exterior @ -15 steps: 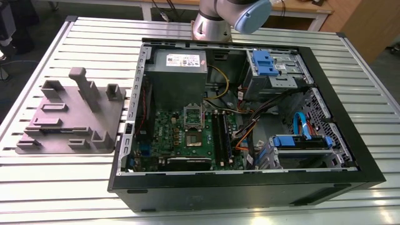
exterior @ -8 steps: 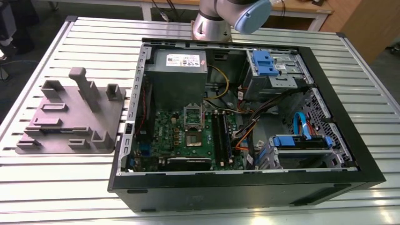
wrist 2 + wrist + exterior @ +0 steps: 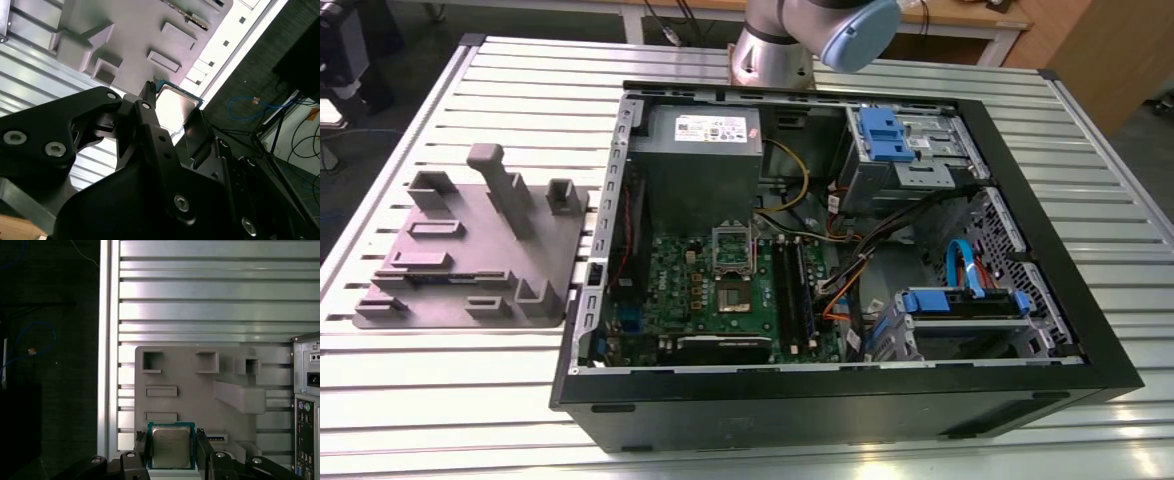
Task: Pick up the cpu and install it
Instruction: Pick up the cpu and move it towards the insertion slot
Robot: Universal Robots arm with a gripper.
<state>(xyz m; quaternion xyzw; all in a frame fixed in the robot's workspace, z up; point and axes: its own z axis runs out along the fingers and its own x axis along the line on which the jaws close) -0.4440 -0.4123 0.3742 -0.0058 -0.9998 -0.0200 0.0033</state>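
The cpu (image 3: pixel 171 444), a small square chip with a silvery top and a blue-green edge, sits between my two black fingers (image 3: pixel 142 447). My gripper (image 3: pixel 171 452) is shut on the cpu and holds it high above the grey fixture tray (image 3: pixel 200 390). In the second wrist view the cpu (image 3: pixel 175 102) shows as a pale square in the gripper (image 3: pixel 172 110), over the tray (image 3: pixel 130 30). In the exterior view the green motherboard (image 3: pixel 720 300) lies in the open computer case (image 3: pixel 1067 300), with its silver socket frame (image 3: pixel 732 262) near the middle.
The grey tray (image 3: pixel 467 250) lies on the slatted metal table (image 3: pixel 440 400) at the exterior view's left, beside the case. A grey power supply (image 3: pixel 700 135), blue drive brackets (image 3: pixel 887 135) and loose cables (image 3: pixel 854 270) crowd the case. The arm's base (image 3: pixel 774 50) stands behind it.
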